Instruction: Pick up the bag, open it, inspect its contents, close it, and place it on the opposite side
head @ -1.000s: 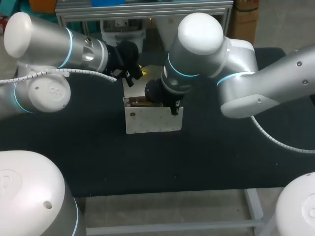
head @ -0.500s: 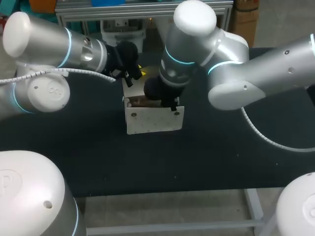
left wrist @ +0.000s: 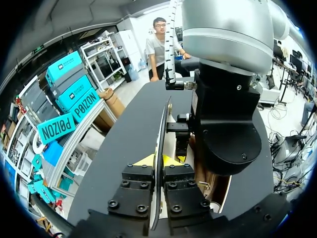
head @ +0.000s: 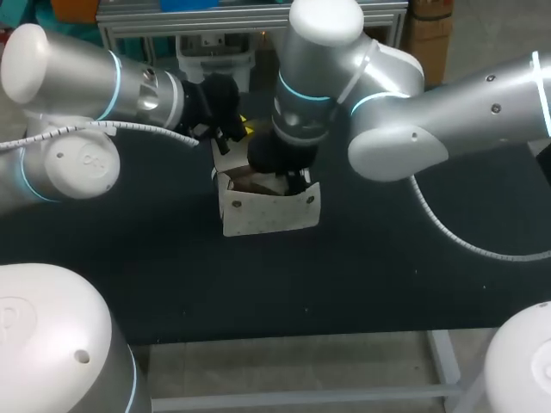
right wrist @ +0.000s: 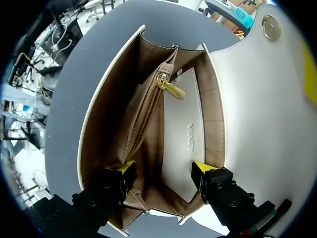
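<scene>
**Position.** The bag stands upright near the middle of the bench, mouth up and open.

**Left tool**. Clenched on the flap. It grips the flap edge-on between both yellow tips and holds it raised and back, clear of the mouth.

**Right tool**. Released, with fingers spread. It hangs directly over the bag with its tips down inside the mouth. One tip is by the tan zip compartment, the other at the edge of the white inner panel. It grasps nothing that can be seen.

**Interior.** The right wrist view shows tan lining and a central zipped pocket with its gold pull drawn shut. No loose items are visible. What the zipped pocket holds cannot be told. The gold snap shows on the underside of the flap.

**Step in hand.** Judged to be the inspection. The bag has been opened, while closing and transfer are not yet done.

**Next move.**
- The right tool should withdraw straight up so that its spread fingers do not catch the lining or tip the bag.
- The left tool can then bring the flap forward and down over the mouth until the snap meets its mate on the front.
- The bag appears to be steadied only through the flap, so lower it gently.
- After that, a fresh grip is needed to carry the bag to the opposite side.
</scene>
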